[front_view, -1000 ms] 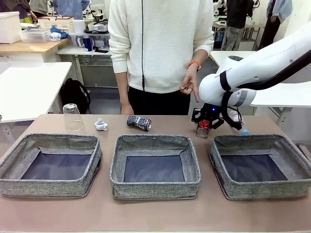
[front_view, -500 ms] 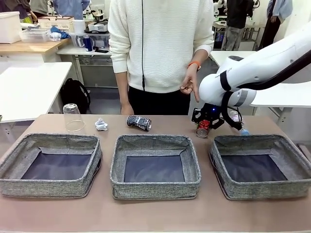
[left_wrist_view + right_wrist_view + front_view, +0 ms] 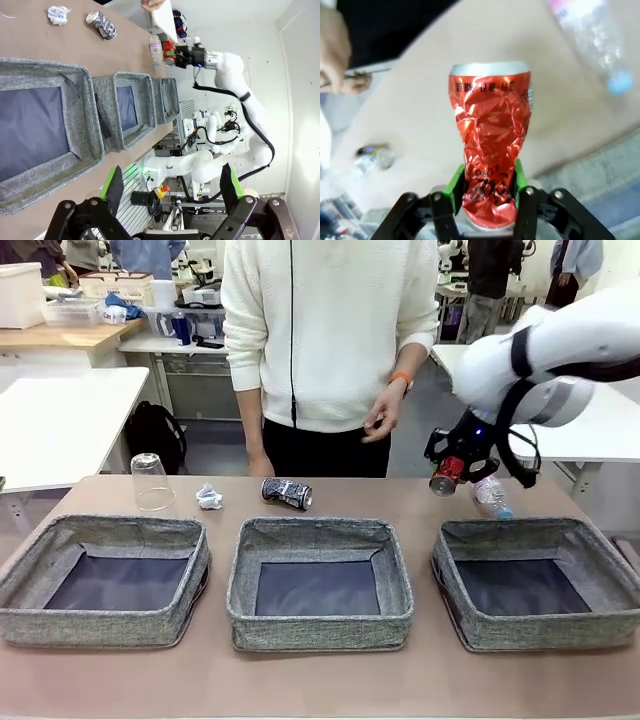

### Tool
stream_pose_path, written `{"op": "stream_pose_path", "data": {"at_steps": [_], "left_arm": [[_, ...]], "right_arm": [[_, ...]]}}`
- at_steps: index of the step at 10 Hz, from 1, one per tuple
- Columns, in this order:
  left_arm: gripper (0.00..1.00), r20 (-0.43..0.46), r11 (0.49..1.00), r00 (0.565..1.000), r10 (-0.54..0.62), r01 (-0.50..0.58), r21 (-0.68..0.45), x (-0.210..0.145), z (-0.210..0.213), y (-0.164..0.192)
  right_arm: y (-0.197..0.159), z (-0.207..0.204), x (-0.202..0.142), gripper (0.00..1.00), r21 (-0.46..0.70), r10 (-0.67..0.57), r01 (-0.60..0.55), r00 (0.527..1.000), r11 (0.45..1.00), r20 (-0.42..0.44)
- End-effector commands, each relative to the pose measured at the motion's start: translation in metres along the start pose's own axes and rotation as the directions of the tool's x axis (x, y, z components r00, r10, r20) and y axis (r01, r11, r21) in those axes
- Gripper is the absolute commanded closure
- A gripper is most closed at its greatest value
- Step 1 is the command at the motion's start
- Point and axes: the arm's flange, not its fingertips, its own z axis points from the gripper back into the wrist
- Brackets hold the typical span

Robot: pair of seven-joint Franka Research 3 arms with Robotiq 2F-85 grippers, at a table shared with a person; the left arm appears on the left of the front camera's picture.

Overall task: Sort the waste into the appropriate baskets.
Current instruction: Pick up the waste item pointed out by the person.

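Two tools: our right tool (image 3: pixel 452 466) grips the crushed red can (image 3: pixel 445 478) above the surface (image 3: pixel 100 680), beyond the right basket (image 3: pixel 540 530); our left tool (image 3: pixel 171 187) gapes wide.

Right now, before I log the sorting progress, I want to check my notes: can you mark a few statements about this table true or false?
1. The robot's right hand grips the crushed red can. True.
2. The crushed black-and-white can lies inside the middle grey woven basket. False: it lies on the table behind that basket.
3. The clear plastic cup stands upside down on the table. True.
4. The robot's left hand holds the white paper wad. False: that hand is open and empty, and the wad lies on the table.
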Motion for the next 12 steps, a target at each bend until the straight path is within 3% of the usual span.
{"op": "stream_pose_path", "data": {"at_steps": [1, 2, 3, 5, 6, 7, 9, 10, 11, 12], "left_arm": [[0.0, 0.004, 1.0, 1.0, -0.021, 0.021, -0.019, 0.0, 0.0, -0.001], [0.0, 0.004, 1.0, 1.0, -0.021, 0.021, -0.019, 0.0, 0.0, -0.001], [0.0, 0.004, 1.0, 1.0, -0.021, 0.021, -0.019, 0.0, 0.0, -0.001], [0.0, 0.004, 1.0, 1.0, -0.021, 0.021, -0.019, 0.0, 0.0, -0.001], [0.0, 0.004, 1.0, 1.0, -0.021, 0.021, -0.019, 0.0, 0.0, -0.001], [0.0, 0.004, 1.0, 1.0, -0.021, 0.021, -0.019, 0.0, 0.0, -0.001], [0.0, 0.004, 1.0, 1.0, -0.021, 0.021, -0.019, 0.0, 0.0, -0.001], [0.0, 0.004, 1.0, 1.0, -0.021, 0.021, -0.019, 0.0, 0.0, -0.001], [0.0, 0.004, 1.0, 1.0, -0.021, 0.021, -0.019, 0.0, 0.0, -0.001], [0.0, 0.004, 1.0, 1.0, -0.021, 0.021, -0.019, 0.0, 0.0, -0.001]], "right_arm": [[-0.03, 0.053, -0.057, 1.0, 0.064, 0.004, 0.002, 0.996, 0.998, -0.09], [-0.036, 0.071, -0.092, 1.0, 0.075, 0.099, -0.089, 0.984, 0.993, -0.146], [-0.04, 0.085, -0.129, 1.0, 0.09, 0.205, -0.193, 0.968, 0.977, -0.147], [-0.048, 0.099, -0.196, 1.0, 0.081, 0.385, -0.378, 0.919, 0.922, -0.09], [-0.051, 0.099, -0.21, 1.0, 0.11, 0.445, -0.436, 0.892, 0.893, -0.078], [-0.041, 0.098, -0.176, 1.0, 0.052, 0.295, -0.291, 0.946, 0.955, -0.132], [-0.041, 0.098, -0.176, 1.0, 0.052, 0.295, -0.291, 0.946, 0.955, -0.132], [-0.048, 0.102, -0.201, 0.57, 0.046, 0.356, -0.354, 0.928, 0.934, -0.109], [-0.036, 0.056, -0.188, 0.57, -0.015, 0.244, -0.262, 0.917, 0.965, -0.316], [0.012, 0.048, -0.195, 0.57, -0.025, 0.359, -0.385, 0.88, 0.923, -0.311]]}}
